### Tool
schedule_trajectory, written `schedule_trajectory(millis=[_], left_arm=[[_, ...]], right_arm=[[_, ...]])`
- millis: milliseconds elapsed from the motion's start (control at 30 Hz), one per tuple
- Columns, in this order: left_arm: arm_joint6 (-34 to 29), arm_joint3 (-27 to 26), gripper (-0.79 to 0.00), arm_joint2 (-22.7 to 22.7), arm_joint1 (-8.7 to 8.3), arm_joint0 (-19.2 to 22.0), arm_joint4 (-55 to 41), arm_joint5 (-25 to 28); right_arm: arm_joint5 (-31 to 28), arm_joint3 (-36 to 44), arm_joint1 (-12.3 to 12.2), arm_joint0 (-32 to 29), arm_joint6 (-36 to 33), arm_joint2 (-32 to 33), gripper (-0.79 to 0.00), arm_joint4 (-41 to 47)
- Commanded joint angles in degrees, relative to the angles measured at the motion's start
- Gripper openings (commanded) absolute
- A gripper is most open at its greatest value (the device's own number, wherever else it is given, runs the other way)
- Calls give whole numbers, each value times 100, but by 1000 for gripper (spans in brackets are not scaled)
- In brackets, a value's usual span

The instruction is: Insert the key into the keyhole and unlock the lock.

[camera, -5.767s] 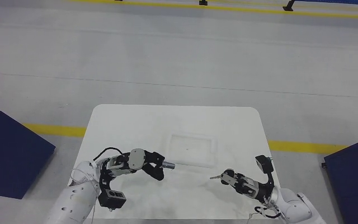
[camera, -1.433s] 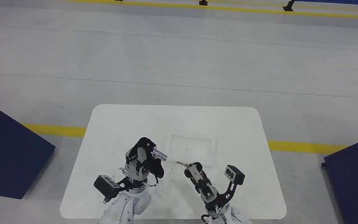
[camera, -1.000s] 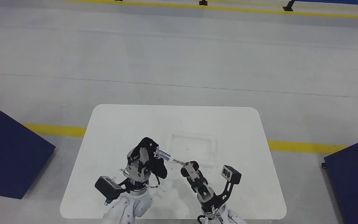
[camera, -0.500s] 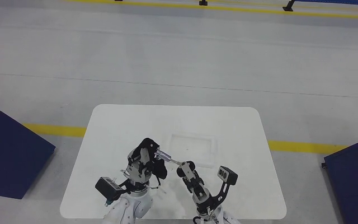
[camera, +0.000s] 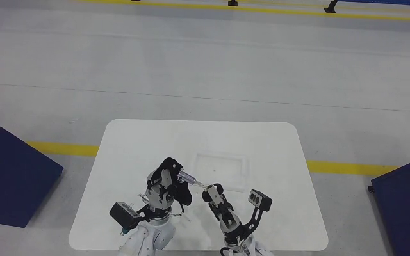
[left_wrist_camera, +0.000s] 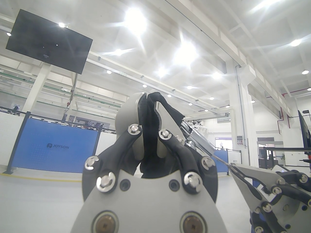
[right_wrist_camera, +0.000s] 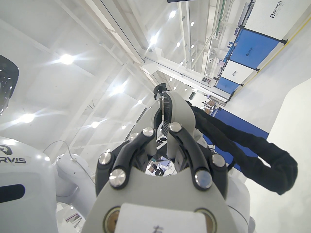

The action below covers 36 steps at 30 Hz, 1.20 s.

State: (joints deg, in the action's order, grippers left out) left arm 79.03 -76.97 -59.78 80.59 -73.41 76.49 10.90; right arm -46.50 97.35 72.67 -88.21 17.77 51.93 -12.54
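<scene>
Both arms have swung in to meet at the top view's lower middle. Your left gripper (left_wrist_camera: 145, 103) is clamped on the padlock (left_wrist_camera: 198, 140); your right gripper (right_wrist_camera: 164, 107) pinches the key (camera: 200, 184), tip at the padlock's end. Keep the blade in line with the padlock's body, push gently, then twist.

A pale grey floor (camera: 205, 57) spreads around the white, round-cornered table (camera: 269, 144), crossed by yellow lines (camera: 64, 148) — one level with the table on both sides, another along the far edge. Dark blue panels (camera: 19, 179) stand at the left and right. In the left wrist view a high white ceiling (left_wrist_camera: 218, 13) carries rows of bright lamps (left_wrist_camera: 134, 20), and a dark screen (left_wrist_camera: 48, 41) hangs below it. A blue barrier (left_wrist_camera: 53, 151) fences the hall floor — a tall white column (left_wrist_camera: 237, 103) rises farther along.
</scene>
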Motion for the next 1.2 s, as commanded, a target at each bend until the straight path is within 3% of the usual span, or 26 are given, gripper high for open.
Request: schedule_trajectory(millis=[0,1167], left_arm=[[0,3,-785,-6,6,-2,5,-2],[5,31,-785,-83,77,-49,131,60]], right_arm=[[-4,2,9,-5,-54,10,-785,46],[69,131,206,-169,-378,71,-785,783]])
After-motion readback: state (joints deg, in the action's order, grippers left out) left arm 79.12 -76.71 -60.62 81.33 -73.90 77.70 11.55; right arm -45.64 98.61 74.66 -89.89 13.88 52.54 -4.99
